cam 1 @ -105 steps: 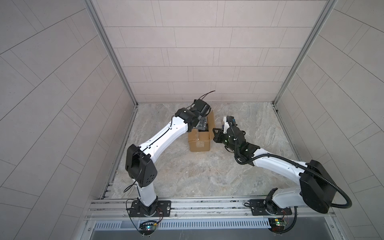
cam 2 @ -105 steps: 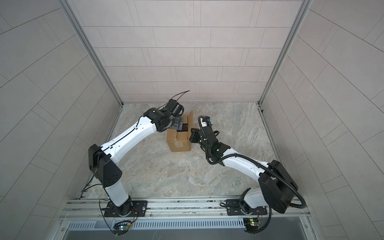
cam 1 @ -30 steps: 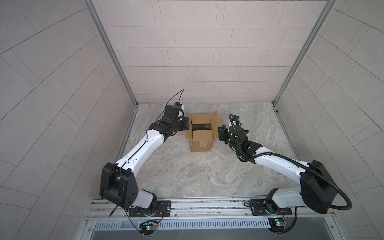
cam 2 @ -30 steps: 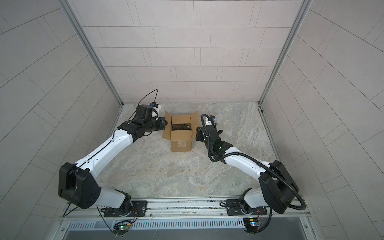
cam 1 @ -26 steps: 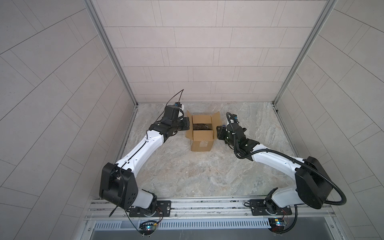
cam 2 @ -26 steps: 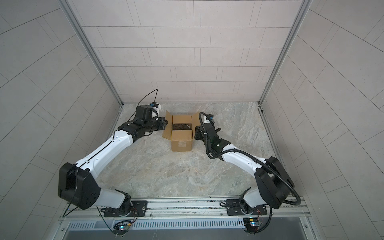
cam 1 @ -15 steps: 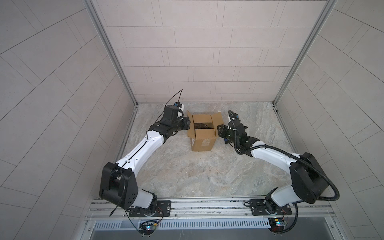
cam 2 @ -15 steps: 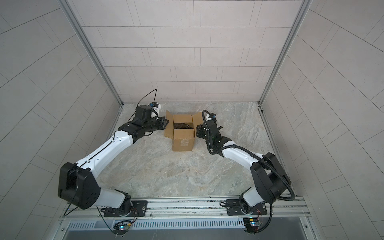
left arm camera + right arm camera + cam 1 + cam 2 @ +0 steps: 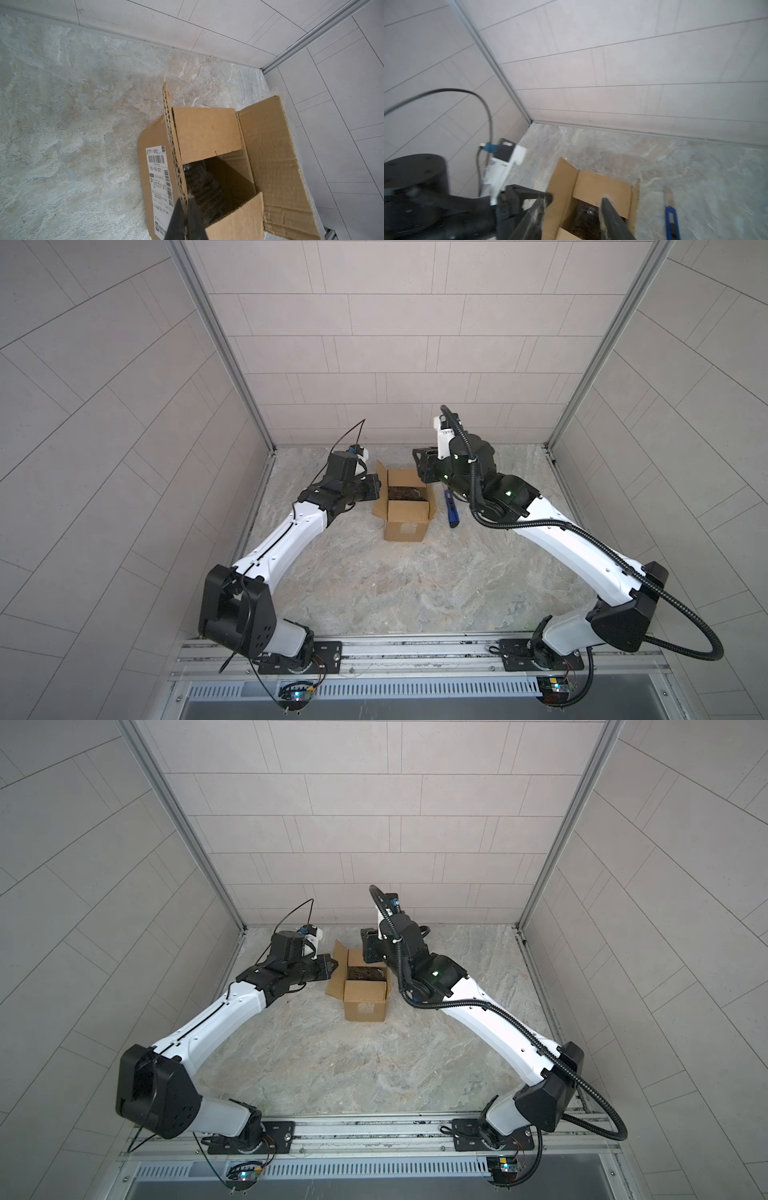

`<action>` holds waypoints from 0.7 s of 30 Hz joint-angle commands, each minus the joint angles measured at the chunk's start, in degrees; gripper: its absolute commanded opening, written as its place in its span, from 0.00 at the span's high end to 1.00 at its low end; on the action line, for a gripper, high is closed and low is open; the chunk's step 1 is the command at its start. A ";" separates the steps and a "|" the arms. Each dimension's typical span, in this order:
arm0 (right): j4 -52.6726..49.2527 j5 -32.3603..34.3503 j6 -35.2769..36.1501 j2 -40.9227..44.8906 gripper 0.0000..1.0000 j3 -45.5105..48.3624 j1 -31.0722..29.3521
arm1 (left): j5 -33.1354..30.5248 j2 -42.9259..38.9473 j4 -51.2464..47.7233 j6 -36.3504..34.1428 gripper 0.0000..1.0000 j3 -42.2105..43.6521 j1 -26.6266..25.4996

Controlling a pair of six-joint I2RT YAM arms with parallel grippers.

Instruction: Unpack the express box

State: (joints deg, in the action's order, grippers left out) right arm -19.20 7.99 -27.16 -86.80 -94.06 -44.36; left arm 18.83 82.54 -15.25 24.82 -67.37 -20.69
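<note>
Grey-tiled booth walls, marbled stone desk (image 9: 374, 580). Small brown cardboard express box (image 9: 406, 514) upright toward back of desk, top flaps spread, white label on left side. Left hand (image 9: 186, 207) clamped on edge of left flap (image 9: 172, 145), holding it outward. Right hand (image 9: 574, 200) just risen from beside box to above opening, fingers apart, empty; reach-in looks next. Blue utility knife (image 9: 452, 510) now uncovered on desk just right of box. Dark plastic-wrapped packet (image 9: 203, 187) inside, half shadowed; right wrist view blurred.
</note>
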 commanded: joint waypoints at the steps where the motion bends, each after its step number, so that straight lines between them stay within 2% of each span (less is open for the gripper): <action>1: -4.60 -2.41 -0.40 -5.41 0.55 0.17 -1.20 | 1.02 -2.71 2.49 0.23 1.00 0.49 -0.05; 9: -5.12 1.31 -1.10 -8.58 0.56 6.85 -0.69 | 2.17 -6.74 6.83 0.50 1.00 2.89 -0.52; 15: -2.79 5.00 -3.67 -4.55 0.57 17.05 0.98 | 1.98 -8.45 8.91 -0.72 1.00 4.08 -2.06; 21: 1.74 3.31 -4.57 -2.11 0.54 21.55 1.64 | 2.09 -7.80 9.70 -1.40 1.00 4.04 -3.91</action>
State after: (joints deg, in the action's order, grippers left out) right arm -21.02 10.72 -30.46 -90.63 -72.62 -42.57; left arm 20.14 75.99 -10.76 24.49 -63.07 -23.66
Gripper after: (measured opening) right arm 0.457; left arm 0.062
